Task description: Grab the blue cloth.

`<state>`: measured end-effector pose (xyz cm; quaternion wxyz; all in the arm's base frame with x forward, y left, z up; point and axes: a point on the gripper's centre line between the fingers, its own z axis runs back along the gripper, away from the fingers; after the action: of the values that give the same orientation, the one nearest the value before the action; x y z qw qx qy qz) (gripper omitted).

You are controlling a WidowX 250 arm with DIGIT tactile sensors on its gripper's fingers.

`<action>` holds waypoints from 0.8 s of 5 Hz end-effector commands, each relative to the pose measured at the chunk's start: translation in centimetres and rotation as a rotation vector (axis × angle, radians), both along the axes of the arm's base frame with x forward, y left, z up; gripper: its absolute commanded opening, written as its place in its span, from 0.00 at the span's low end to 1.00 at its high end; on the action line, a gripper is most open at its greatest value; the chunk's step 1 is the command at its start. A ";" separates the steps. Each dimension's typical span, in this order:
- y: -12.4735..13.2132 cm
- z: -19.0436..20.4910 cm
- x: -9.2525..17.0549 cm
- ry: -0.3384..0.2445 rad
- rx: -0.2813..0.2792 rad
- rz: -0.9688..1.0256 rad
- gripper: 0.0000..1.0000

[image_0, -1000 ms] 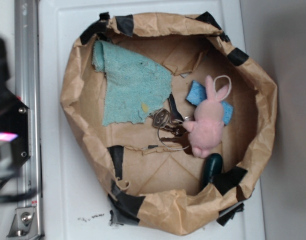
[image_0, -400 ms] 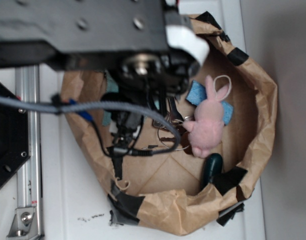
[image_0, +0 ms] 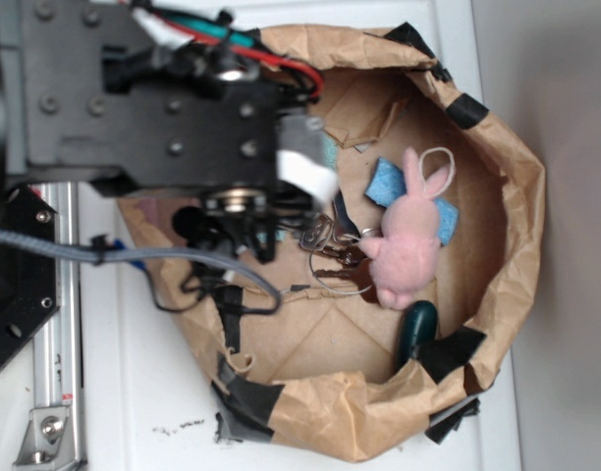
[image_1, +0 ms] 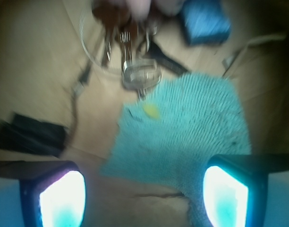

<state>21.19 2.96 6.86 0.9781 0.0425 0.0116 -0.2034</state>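
In the wrist view the blue cloth (image_1: 182, 127) lies flat on the brown paper floor. It is a pale teal terry towel with a small yellow spot near its edge. My gripper (image_1: 144, 198) hovers above it, open. The left finger (image_1: 62, 198) is over bare paper and the right finger (image_1: 227, 196) is over the cloth's edge. Nothing is between them. In the exterior view my arm (image_0: 183, 108) covers the cloth almost entirely.
A crumpled paper bag (image_0: 379, 422) with black tape walls in the area. Beside the cloth lie a bunch of keys (image_0: 335, 250) (image_1: 135, 71), a pink bunny (image_0: 410, 240), a small bright blue sponge (image_0: 387, 182) (image_1: 203, 23) and a dark green object (image_0: 416, 334).
The arm swung in from the left over the bag and now hides the cloth, which lay uncovered one second ago. The cloth, bunny and keys have not moved.
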 end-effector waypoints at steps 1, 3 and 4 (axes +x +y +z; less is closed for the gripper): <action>3.4 -1.3 0.2 -0.042 -0.030 -0.044 1.00; 2.0 -2.7 3.0 -0.020 -0.007 -0.048 1.00; 1.2 -2.9 3.0 -0.016 0.017 -0.046 1.00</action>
<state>23.66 4.87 3.37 0.9748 0.0458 0.0219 -0.2170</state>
